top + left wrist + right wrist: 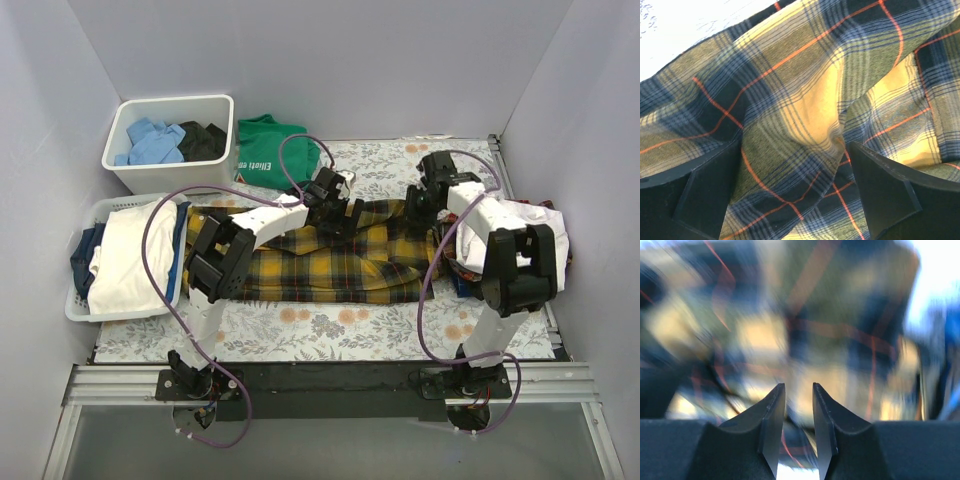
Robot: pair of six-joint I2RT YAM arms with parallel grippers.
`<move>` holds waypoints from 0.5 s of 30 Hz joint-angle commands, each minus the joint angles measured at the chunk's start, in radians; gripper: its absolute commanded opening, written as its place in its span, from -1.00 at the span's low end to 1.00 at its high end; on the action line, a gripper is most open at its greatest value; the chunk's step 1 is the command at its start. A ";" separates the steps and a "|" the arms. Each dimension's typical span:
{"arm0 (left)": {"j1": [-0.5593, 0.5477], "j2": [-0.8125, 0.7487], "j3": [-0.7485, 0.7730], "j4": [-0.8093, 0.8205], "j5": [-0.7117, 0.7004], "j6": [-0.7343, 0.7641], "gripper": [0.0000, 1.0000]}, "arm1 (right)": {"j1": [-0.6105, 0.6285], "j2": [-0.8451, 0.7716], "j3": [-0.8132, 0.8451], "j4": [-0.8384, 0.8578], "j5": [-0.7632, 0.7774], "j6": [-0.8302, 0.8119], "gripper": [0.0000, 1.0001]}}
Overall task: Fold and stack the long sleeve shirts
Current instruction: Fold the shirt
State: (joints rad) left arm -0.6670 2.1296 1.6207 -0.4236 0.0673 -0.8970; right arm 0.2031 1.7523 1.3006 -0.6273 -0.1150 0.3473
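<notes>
While the left pincer (795, 165) hangs wide open over a raised ridge of the plaid shirt (330, 265), holding nothing, closing there could, I judge, nip two layers and drag the whole garment askew. The right pincer (799, 390) is drawn almost together; blur hides whether cloth is caught, so a lift might slip. The shirt lies rumpled across the middle of the desk (330, 325), both pincers at its far edge. A green T-shirt (265, 145) lies just beyond, and a heap of clothes (558, 232) sits by the shirt's right end; either might snag. A basket (90, 310) with white cloth sits left, a bin (170, 180) behind it
</notes>
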 commanded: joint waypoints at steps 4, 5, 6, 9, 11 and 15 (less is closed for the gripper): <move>-0.003 -0.100 0.042 -0.027 -0.164 -0.022 0.82 | -0.004 0.199 0.305 0.034 -0.087 0.042 -0.18; -0.003 -0.100 0.054 -0.046 -0.176 -0.026 0.82 | -0.002 0.248 0.327 0.026 -0.089 0.048 -0.17; -0.003 -0.102 0.076 -0.055 -0.201 -0.034 0.83 | -0.002 0.272 0.363 0.020 -0.089 0.059 -0.16; 0.006 -0.118 0.090 -0.069 -0.224 -0.051 0.84 | -0.002 0.341 0.399 0.015 -0.078 0.070 -0.16; 0.023 -0.129 0.094 -0.092 -0.230 -0.068 0.85 | -0.001 0.374 0.411 0.012 -0.072 0.068 -0.15; 0.093 -0.145 0.074 -0.119 -0.225 -0.112 0.85 | 0.001 0.397 0.419 0.011 -0.055 0.059 -0.15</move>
State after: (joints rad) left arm -0.6453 2.0857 1.6787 -0.4942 -0.1154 -0.9623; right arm 0.2031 2.1471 1.6730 -0.5964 -0.1791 0.3981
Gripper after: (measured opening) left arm 0.921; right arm 0.425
